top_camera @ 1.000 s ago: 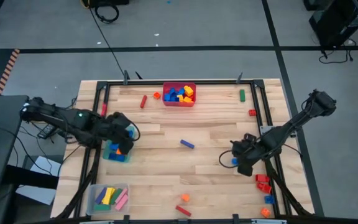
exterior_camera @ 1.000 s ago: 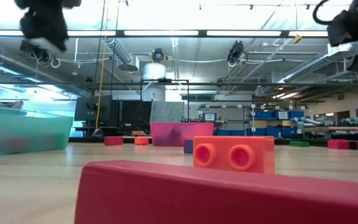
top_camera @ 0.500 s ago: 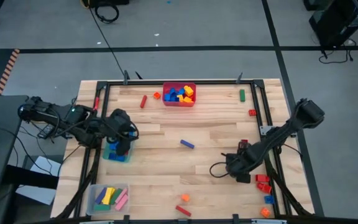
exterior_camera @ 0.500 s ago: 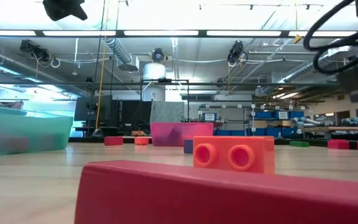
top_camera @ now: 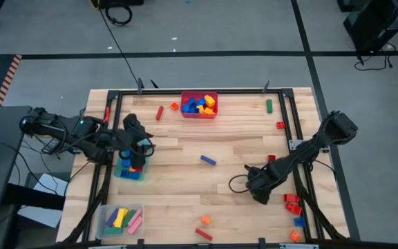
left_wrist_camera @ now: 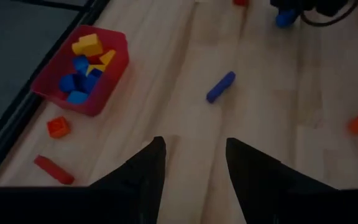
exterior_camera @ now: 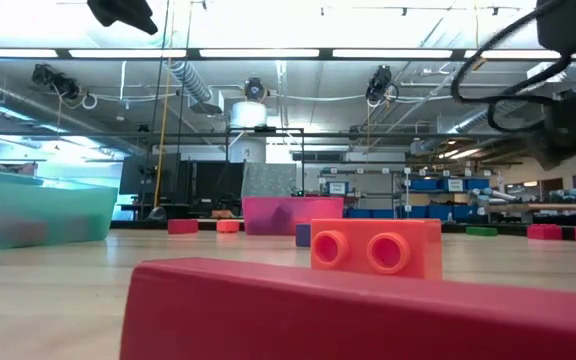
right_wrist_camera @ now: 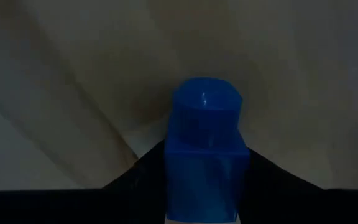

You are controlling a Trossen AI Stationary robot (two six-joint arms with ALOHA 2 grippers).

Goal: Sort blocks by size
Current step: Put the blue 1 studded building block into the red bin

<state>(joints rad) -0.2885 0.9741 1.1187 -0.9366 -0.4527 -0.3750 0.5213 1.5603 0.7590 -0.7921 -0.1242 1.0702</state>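
Note:
A small blue block (right_wrist_camera: 205, 134) with one stud stands between the fingers of my right gripper (right_wrist_camera: 205, 155), which is shut on it. In the high view that gripper (top_camera: 258, 187) is low at the table's right and hides the block. My left gripper (left_wrist_camera: 194, 146) is open with nothing in it. It hangs above the teal bin (top_camera: 128, 171) at the left (top_camera: 141, 144). Loose blocks lie on the wood: a blue bar (top_camera: 208, 160), a red bar (top_camera: 159, 113) and an orange one (top_camera: 205, 219). My right gripper pinches the blue block by two opposite sides (right_wrist_camera: 174, 177), one finger on each. The fingers come from above, pointing down. The stud end (right_wrist_camera: 205, 99) shows beyond the fingertips. I cannot tell whether the block rests on the table.
A red bin (top_camera: 199, 114) with blue and yellow blocks stands at the far middle. A clear bin (top_camera: 105, 220) with long blocks is at the near left. Red, blue and orange blocks (top_camera: 293, 203) lie by the right rail. Near the camera are a red bar (exterior_camera: 368, 320) and an orange block (exterior_camera: 375, 248).
My right gripper has come down and toward the near side, onto the blue block that lay beside it, and now hides it in the high view. My left gripper has risen above the teal bin and rolled.

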